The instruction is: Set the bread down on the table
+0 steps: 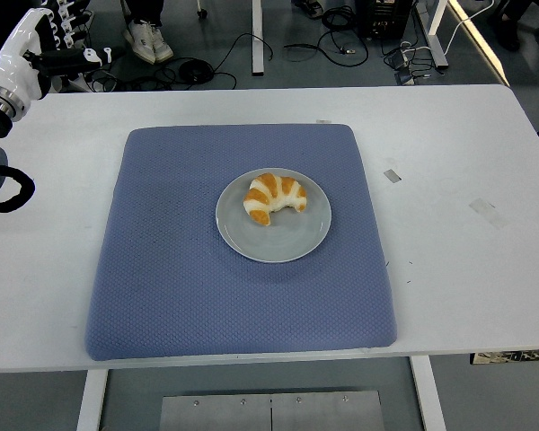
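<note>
The bread, a croissant (275, 197) with golden and white stripes, lies on a round grey plate (287, 241). The plate rests in the middle of a blue quilted mat (162, 269) on the white table (458, 269). My left hand (56, 36), white with dark joints, is raised at the far left corner of the table, well away from the croissant. Its fingers are relaxed and hold nothing. The right arm does not show.
Small bits of tape (392, 175) (487, 211) are stuck to the table right of the mat. Cables, table legs and a person's white shoes (149, 40) are on the floor beyond the far edge.
</note>
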